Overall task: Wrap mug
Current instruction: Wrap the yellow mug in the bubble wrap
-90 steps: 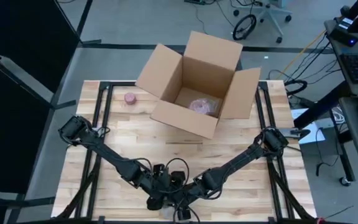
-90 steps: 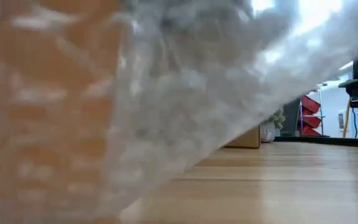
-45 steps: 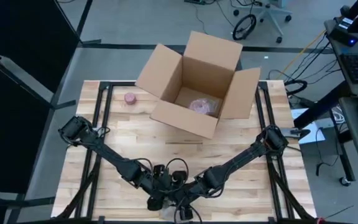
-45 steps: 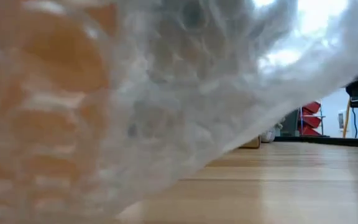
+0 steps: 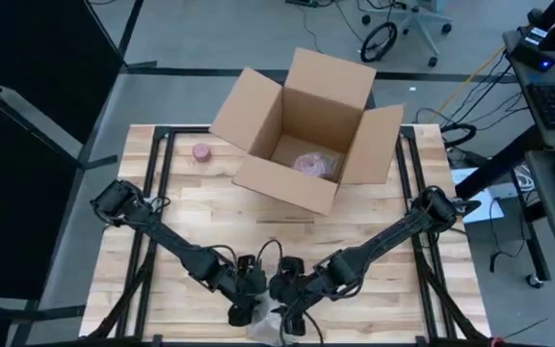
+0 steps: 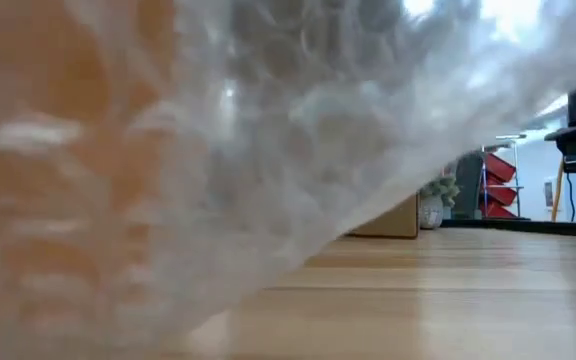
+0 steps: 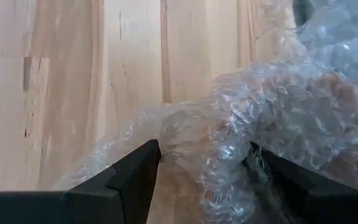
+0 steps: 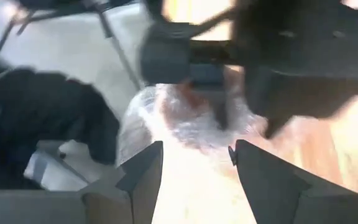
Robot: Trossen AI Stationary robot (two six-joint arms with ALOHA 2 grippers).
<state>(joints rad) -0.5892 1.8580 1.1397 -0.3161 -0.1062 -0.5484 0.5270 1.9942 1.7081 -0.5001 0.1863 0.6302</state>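
Pale butcher-block wooden counter [image 5: 210, 231] carrying everything, largest item on it the open brown cardboard box [image 5: 302, 130] at the far middle, with a pinkish bubble-wrapped bundle [image 5: 313, 164] on its floor; small pink round object [image 5: 201, 152] lying apart, left of the box. No change there over the last second.

Change confined to the near edge. Right arm drew back outward from where it lay 0.5 s ago, elbow moved out, wrist still crowded against the left wrist. Right end effector [image 8: 194, 165] spread and holding nothing, fingers either side of open air, aimed at the clear crinkled bubble wrap sheet [image 7: 278, 124] and the left wrist beyond. Left end effector [image 7: 201, 168] spread around the wrap, a fold of film bunched between the fingers, not visibly pinched.

Orange-brown mug [image 6: 58, 200] sitting at the near middle edge under the film, filling the low view; film shifted across it between frames, draped rather than tucked.

Likely meaning: a regrasp under way, right side repositioning to take a loose edge. Wrapping judged partway, folds not yet closed.
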